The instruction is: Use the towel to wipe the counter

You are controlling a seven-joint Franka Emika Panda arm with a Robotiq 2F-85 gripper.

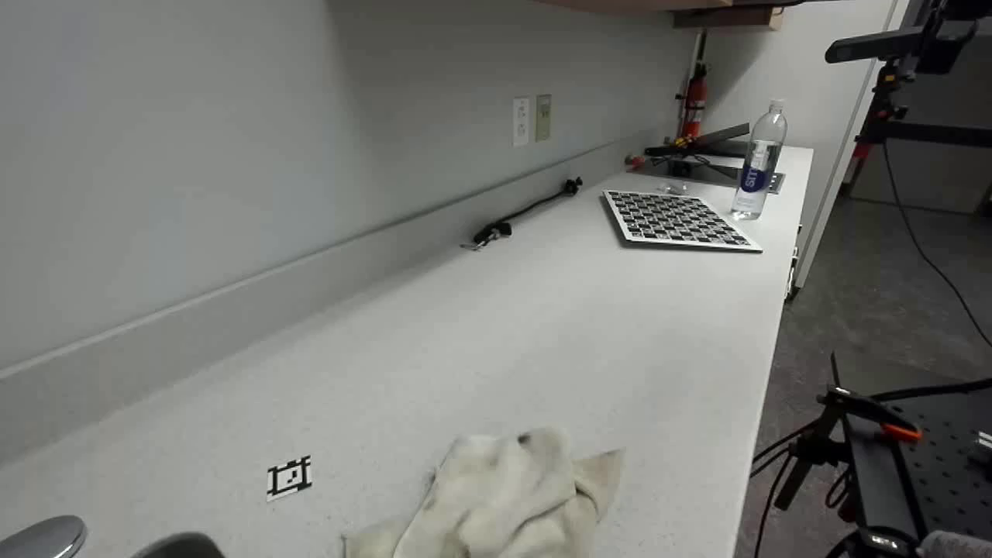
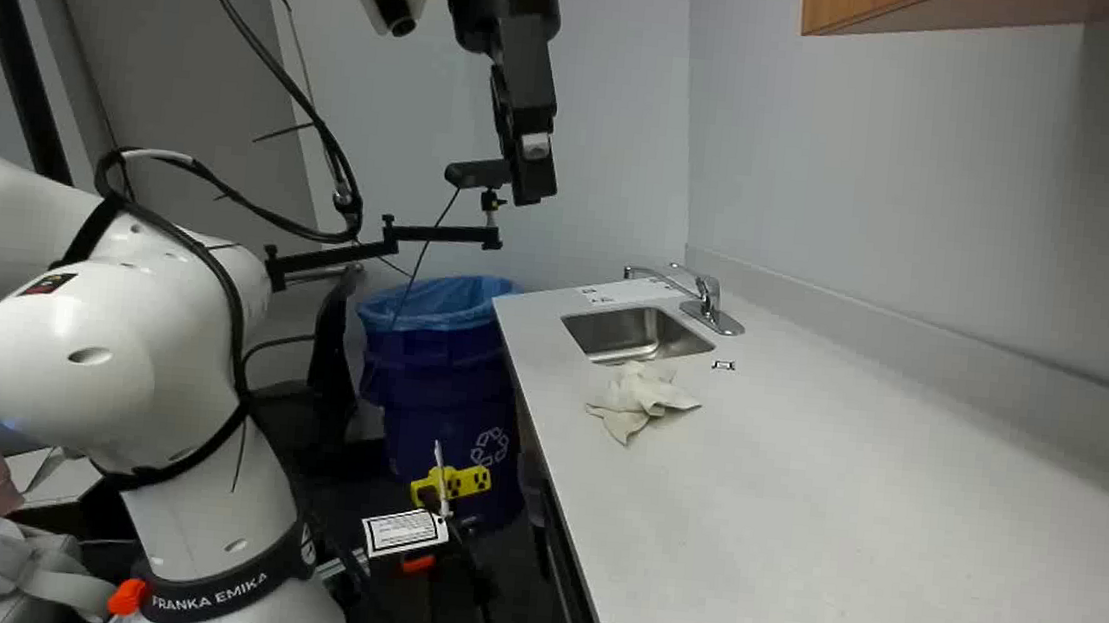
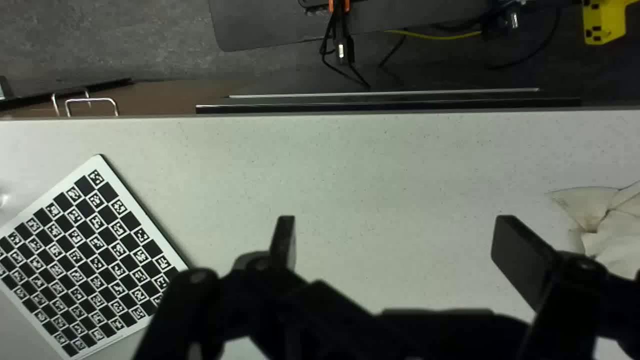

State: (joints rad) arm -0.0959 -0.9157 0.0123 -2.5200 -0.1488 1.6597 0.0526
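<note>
The off-white cloth towel (image 2: 639,399) lies crumpled on the pale countertop (image 2: 796,533), just beside the stainless-steel sink (image 2: 618,329); whether it touches the rim, I cannot tell. The gripper (image 3: 397,245) is above the countertop, its fingers (image 3: 520,260) wide apart, and nothing is held between them. In the wrist view the towel shows only at the side, past one finger, so the gripper is not placed over it.

About the progress: the towel is not grasped, and no wiping is being done at this moment. I would judge that the task is at its beginning (it could also be that the wiping is finished and the towel released; these pictures alone do not decide it). I see no clear spill, so the look of the surface gives no proof.

If it is the beginning, all is left: to go toward the sink, to descend, to close on a fold of the cloth, and to draw it along the surface. The checkered calibration board (image 1: 682,221) and the plastic water bottle (image 1: 756,172) are toward the opposite end, and they would probably limit how far the wiping can reach there.
</note>
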